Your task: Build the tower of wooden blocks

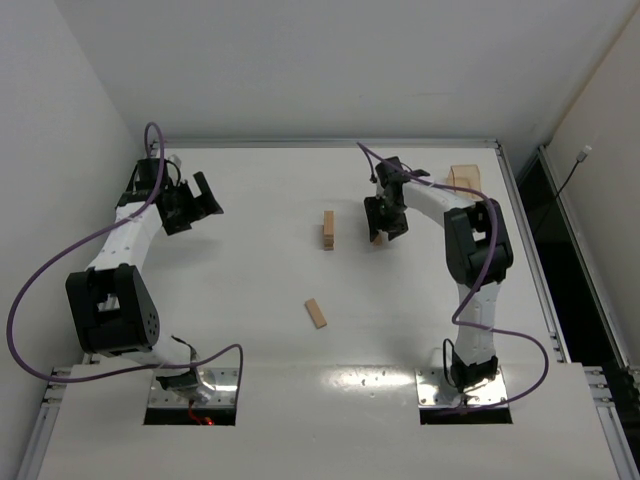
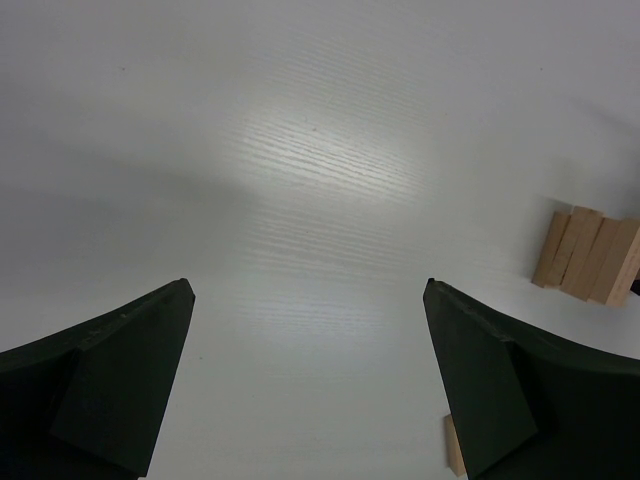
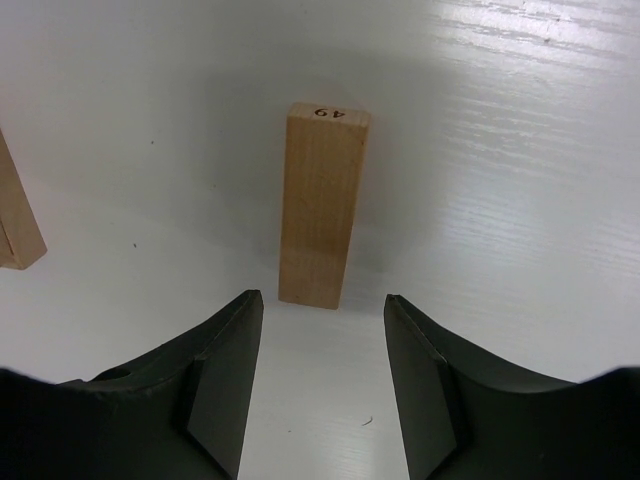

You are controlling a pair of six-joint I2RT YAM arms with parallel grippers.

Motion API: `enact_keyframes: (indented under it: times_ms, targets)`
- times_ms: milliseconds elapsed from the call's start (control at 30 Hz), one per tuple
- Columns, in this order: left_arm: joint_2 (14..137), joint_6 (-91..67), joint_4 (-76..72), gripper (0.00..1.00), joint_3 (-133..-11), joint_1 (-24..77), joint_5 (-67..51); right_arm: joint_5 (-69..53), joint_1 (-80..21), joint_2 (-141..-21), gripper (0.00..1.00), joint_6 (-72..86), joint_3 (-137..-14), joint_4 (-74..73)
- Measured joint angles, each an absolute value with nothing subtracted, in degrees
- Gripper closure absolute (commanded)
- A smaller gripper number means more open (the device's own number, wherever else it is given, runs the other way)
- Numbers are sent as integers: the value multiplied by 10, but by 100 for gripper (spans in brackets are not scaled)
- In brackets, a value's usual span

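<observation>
The tower point(image 1: 328, 230) is a small stack of tan wood blocks at the table's middle; it also shows in the left wrist view point(image 2: 588, 256) and at the left edge of the right wrist view point(image 3: 16, 225). My right gripper point(image 1: 386, 226) is open and empty, low over a single wood block point(image 1: 378, 240) just right of the tower. In the right wrist view that block point(image 3: 322, 205), marked 49, stands on end just ahead of the open gripper point(image 3: 320, 300), not between the fingers. Another loose block point(image 1: 316, 313) lies nearer the front. My left gripper point(image 1: 196, 200) is open and empty at the far left point(image 2: 308, 290).
A translucent orange-tan tray point(image 1: 463, 178) sits at the back right corner. A sliver of a block point(image 2: 455, 446) shows beside my left gripper's right finger. White walls close in the table on the left, back and right.
</observation>
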State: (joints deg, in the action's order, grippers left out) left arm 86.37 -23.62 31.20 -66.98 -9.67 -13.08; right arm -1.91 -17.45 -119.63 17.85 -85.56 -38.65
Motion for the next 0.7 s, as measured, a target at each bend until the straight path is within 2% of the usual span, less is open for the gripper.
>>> enact_keyframes:
  times_ms: [233, 433, 633, 700]
  targets:
    - [864, -236, 312, 0, -669, -97, -131, -15, -178, -1201, 53, 182, -853, -385]
    - [863, -238, 311, 0, -665, -97, -131, 2, -190, -1221, 65, 187, -870, -387]
    - [863, -243, 311, 0, -662, -97, -131, 12, -197, -1229, 71, 194, -875, -389]
    - [863, -243, 311, 0, -662, -97, -131, 15, -197, -1229, 77, 196, -875, -390]
